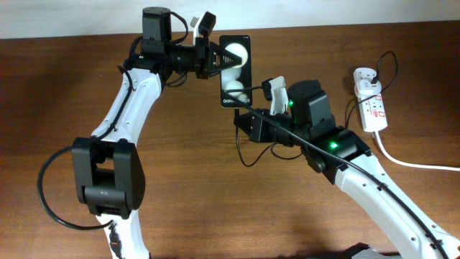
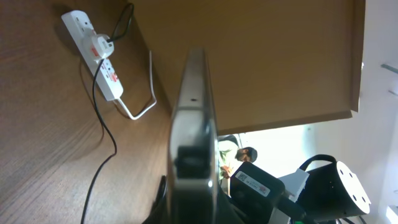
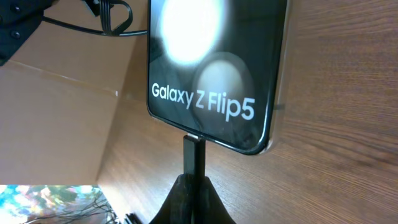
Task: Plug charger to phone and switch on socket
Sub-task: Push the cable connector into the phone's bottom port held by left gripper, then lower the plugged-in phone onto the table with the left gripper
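My left gripper [image 1: 228, 62] is shut on the phone [image 1: 234, 70], a black slab with two white spots and white lettering, held above the table; its edge shows in the left wrist view [image 2: 194, 112]. My right gripper [image 1: 248, 117] is shut on the charger plug [image 3: 193, 155], whose tip touches the phone's bottom edge [image 3: 211, 74] in the right wrist view. The thin black charger cable [image 1: 248, 155] loops below and runs to the white adapter on the socket [image 1: 371, 101], a white power strip with red markings at the right, also in the left wrist view [image 2: 96, 53].
The socket's thick white cord [image 1: 417, 164] runs off the right edge of the wooden table [image 1: 65, 93]. Both arms reach in from the left and right. The table's far edge lies just behind the left gripper.
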### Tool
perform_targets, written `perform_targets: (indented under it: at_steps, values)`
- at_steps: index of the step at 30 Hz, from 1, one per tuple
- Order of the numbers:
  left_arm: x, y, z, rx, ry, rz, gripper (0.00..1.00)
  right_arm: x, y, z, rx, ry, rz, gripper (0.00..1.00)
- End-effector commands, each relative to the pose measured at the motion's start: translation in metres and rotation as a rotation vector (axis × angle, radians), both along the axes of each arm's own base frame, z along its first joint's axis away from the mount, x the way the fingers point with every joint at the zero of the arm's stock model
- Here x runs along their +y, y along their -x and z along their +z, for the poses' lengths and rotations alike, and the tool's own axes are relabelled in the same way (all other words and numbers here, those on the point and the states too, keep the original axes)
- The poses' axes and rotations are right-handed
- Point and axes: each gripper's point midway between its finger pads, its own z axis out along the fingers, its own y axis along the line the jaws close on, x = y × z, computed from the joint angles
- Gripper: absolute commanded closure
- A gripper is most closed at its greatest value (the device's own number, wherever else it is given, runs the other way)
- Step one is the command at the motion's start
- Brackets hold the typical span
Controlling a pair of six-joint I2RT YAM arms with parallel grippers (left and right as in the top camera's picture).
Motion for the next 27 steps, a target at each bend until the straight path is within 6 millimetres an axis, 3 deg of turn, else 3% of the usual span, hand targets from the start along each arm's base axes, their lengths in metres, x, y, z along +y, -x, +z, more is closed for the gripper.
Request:
perform_targets:
  at_steps: [1,7,14,17,18,20,22,27]
  values:
    - [-0.002,0.016,0.025,-0.034,0.042,-0.064,1.0,-0.015,-0.021,0.01,-0.071,0.008,-0.072,0.96]
    - [-0.001,0.016,0.025,-0.034,0.042,-0.063,1.0,-0.011,-0.017,0.012,-0.065,-0.009,-0.042,0.96]
    - [0.002,0.009,0.021,-0.039,0.024,-0.024,1.0,-0.008,0.0,0.0,-0.009,0.012,0.03,0.77]
    - [0.002,0.007,0.019,-0.179,0.028,-0.024,1.0,-0.013,0.008,-0.013,0.02,0.061,0.049,0.67]
    - [0.002,0.0,0.008,-0.177,-0.02,0.026,1.0,-0.015,0.01,-0.018,0.037,0.082,0.047,0.66]
    - [0.008,-0.016,-0.051,-0.007,-0.257,0.204,1.0,-0.023,0.012,-0.029,0.066,0.13,0.024,0.64]
    - [0.024,-0.02,-0.094,0.042,-0.459,0.306,1.0,-0.026,0.012,-0.032,0.073,0.145,0.011,0.63]
    - [0.038,-0.011,-0.147,0.035,-0.683,0.346,1.0,-0.027,0.01,-0.033,0.07,0.156,-0.001,0.63]
